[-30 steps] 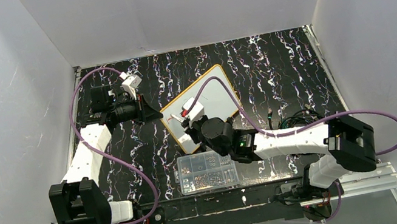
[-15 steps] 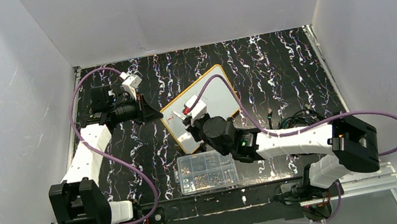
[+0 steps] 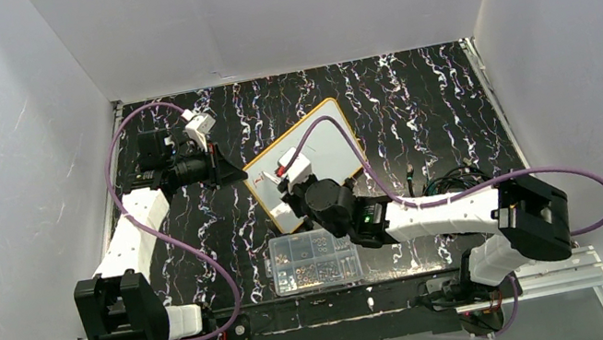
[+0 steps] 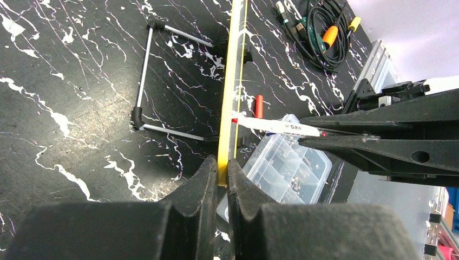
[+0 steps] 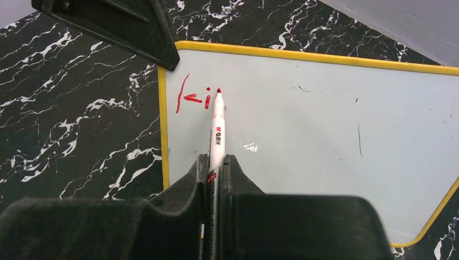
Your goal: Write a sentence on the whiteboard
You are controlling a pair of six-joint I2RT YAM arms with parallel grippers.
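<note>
The whiteboard (image 3: 328, 139) lies slanted on the black marbled table, white with a yellow rim (image 4: 232, 81). My left gripper (image 3: 239, 173) is shut on that rim at the board's left corner, the jaws pinching the yellow edge (image 4: 221, 172). My right gripper (image 3: 288, 189) is shut on a white marker (image 5: 217, 127) with a red tip. The tip rests on the board (image 5: 325, 141) near its upper left corner. Of the sentence, only red strokes reading "ki" (image 5: 190, 98) show, just left of the tip.
A clear compartment box (image 3: 314, 259) with small parts sits just in front of the board. Coiled cables (image 3: 452, 181) lie at the right. A red cap (image 4: 259, 106) lies by the board, and a thin wire stand (image 4: 142, 81) props the board up from behind. White walls enclose the table.
My right gripper with the marker shifted slightly over the board's left end and came back. The left gripper and the board have not moved.
</note>
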